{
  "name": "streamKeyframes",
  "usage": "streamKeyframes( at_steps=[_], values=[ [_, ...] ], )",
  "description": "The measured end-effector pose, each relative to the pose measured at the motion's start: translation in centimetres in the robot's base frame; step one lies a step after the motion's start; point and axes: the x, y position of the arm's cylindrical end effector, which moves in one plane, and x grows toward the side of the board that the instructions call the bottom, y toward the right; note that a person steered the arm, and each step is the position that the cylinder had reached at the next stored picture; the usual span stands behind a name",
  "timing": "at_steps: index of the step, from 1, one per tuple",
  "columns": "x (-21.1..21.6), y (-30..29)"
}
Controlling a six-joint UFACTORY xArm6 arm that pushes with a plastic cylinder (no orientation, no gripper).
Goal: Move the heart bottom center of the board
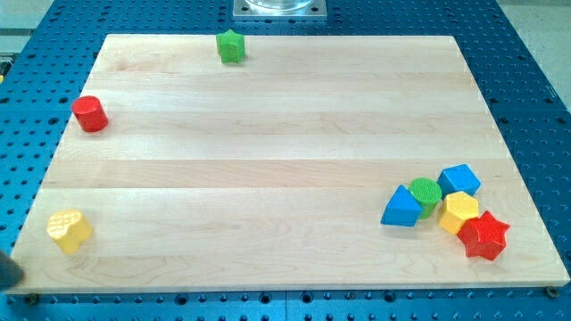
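Note:
The yellow heart lies near the board's bottom left corner. A dark blurred shape at the view's bottom left edge looks like my rod. Its lower end, my tip, is just off the wooden board, below and left of the heart and apart from it. It touches no block.
A red cylinder sits at the left edge and a green star at the top edge. At the bottom right a blue triangle, green cylinder, blue cube, yellow hexagon and red star cluster together.

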Motion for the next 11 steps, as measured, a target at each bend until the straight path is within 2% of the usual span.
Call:
streamKeyframes(
  at_steps=[1, 2, 3, 4, 5, 6, 7, 8, 9, 10, 11],
  values=[
    [-5.5, 0.5],
    [-9.6, 7.8],
    [-10.0, 3.5],
    [-5.6, 1.2],
    [-4.4, 7.7],
    [-5.9, 16.1],
    [-6.1, 15.7],
    [-5.4, 9.4],
    [-3.4, 13.3],
    [-3.6, 23.2],
    [-3.1, 24.4]
  ],
)
